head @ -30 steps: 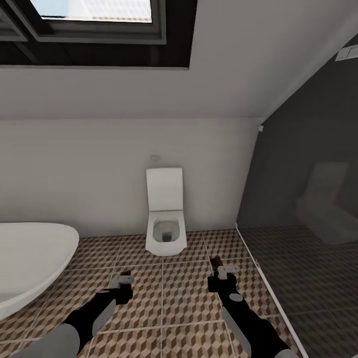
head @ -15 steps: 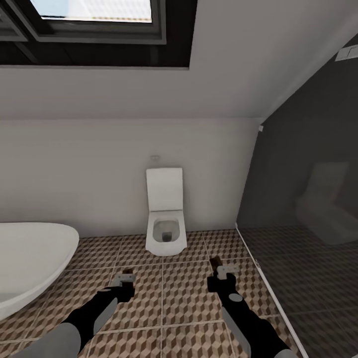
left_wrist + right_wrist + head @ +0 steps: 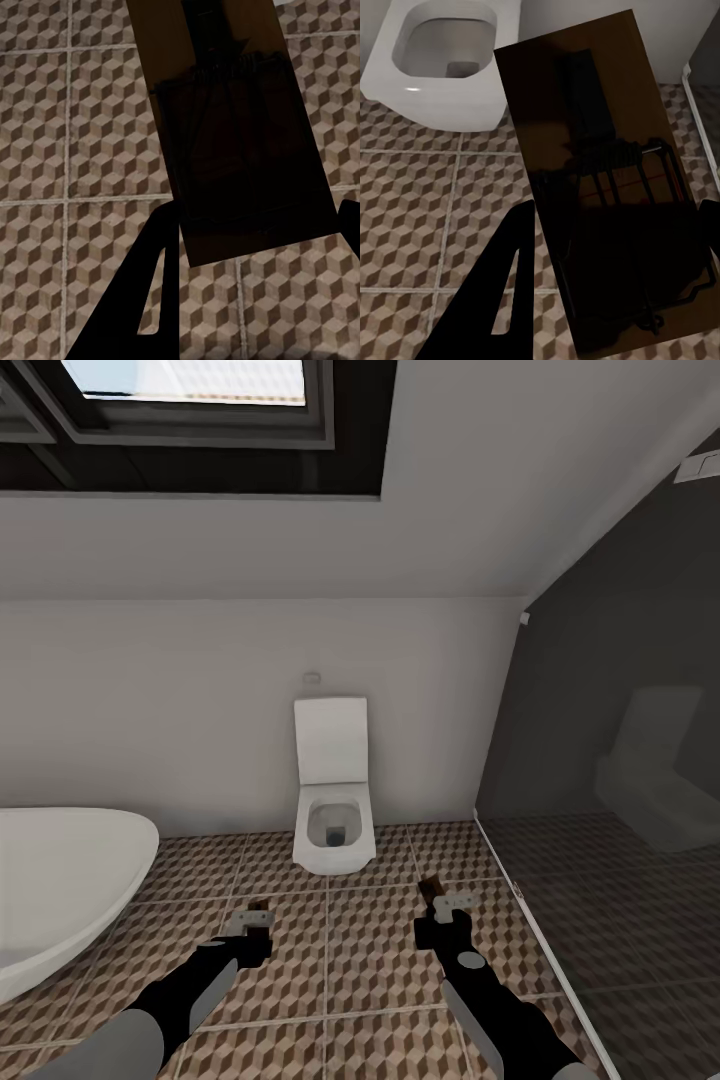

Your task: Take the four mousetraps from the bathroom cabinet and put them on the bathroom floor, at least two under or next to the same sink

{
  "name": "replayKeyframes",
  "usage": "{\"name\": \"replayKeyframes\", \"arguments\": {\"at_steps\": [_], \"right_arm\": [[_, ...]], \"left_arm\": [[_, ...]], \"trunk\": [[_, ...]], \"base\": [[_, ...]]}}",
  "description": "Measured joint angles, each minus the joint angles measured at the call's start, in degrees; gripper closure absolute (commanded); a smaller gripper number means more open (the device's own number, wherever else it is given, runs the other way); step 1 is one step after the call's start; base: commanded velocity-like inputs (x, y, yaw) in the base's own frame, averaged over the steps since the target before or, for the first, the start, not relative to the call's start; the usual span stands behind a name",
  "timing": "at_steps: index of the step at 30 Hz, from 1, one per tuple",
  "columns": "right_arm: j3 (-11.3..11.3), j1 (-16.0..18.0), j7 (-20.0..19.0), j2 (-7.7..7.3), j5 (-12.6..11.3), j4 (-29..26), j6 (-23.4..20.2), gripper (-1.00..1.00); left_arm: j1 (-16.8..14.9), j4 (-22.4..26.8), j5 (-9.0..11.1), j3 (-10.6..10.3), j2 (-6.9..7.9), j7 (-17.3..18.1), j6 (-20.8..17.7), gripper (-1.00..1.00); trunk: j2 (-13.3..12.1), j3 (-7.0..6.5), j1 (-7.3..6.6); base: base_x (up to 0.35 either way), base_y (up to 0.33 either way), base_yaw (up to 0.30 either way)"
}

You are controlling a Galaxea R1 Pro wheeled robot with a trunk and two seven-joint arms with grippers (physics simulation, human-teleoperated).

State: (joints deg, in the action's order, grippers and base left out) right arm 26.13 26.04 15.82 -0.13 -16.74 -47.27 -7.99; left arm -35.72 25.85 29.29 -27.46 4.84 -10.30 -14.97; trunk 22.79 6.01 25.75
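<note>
Head view: sloped white ceiling with a dark-framed skylight [image 3: 200,420] above, white back wall below it. Dark glass shower enclosure [image 3: 620,780] fills my right side, reflecting a pale toilet shape.

The bathroom floor [image 3: 370,970] spreads beneath me, cube-patterned tiles in brown, beige and white with pale grout. White oval bathtub [image 3: 60,880] sits at my left, its rim cut by the frame edge. White toilet [image 3: 333,800], lid raised, stands against the back wall, straight ahead between my two arms.

Both arms reach forward, low above the tiles.

My left gripper [image 3: 250,922] pinches a mousetrap [image 3: 232,127] between its fingers. In the left wrist view the board runs lengthwise out from the jaws, dark in shadow, its wire spring coil faintly visible across the middle; patterned tile lies behind it.

My right gripper [image 3: 444,905] likewise clamps a second mousetrap [image 3: 600,180]. In the right wrist view this board shows a black wire bar, a coil and a thin red line, with the toilet bowl and floor tiles behind it. From the head camera a small brown tip [image 3: 432,887] of this trap pokes beyond the fingers.

Both traps are held in the air above the floor, not resting on it.
</note>
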Motion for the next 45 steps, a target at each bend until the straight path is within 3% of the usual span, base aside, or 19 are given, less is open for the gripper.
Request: {"name": "replayKeyframes", "arguments": {"at_steps": [15,33,40,45], "right_arm": [[0.20,0.00,0.00,0.01,0.22,0.00,-0.04,1.00],[0.88,0.00,-0.09,0.13,1.18,0.04,-0.03,1.00],[0.80,0.00,-0.07,-0.05,1.22,0.05,0.01,1.00],[0.79,0.00,-0.01,-0.11,1.21,0.02,-0.05,1.00]], "left_arm": [[0.00,-0.04,0.01,0.00,0.00,-0.01,-0.07,1.00],[0.00,-0.09,0.00,-0.02,0.00,0.00,-0.07,1.00],[0.00,-0.04,0.01,-2.72,-0.03,0.00,0.12,1.00],[0.00,-0.01,0.08,-4.44,-0.82,-0.19,0.19,1.00]], "trunk": [[0.00,0.00,-0.02],[0.00,0.48,0.00],[0.00,0.49,0.00],[0.00,0.49,0.00]], "base": [[0.190,0.062,0.000],[0.012,0.007,0.087],[0.000,0.000,0.002],[0.000,0.000,0.000]]}}
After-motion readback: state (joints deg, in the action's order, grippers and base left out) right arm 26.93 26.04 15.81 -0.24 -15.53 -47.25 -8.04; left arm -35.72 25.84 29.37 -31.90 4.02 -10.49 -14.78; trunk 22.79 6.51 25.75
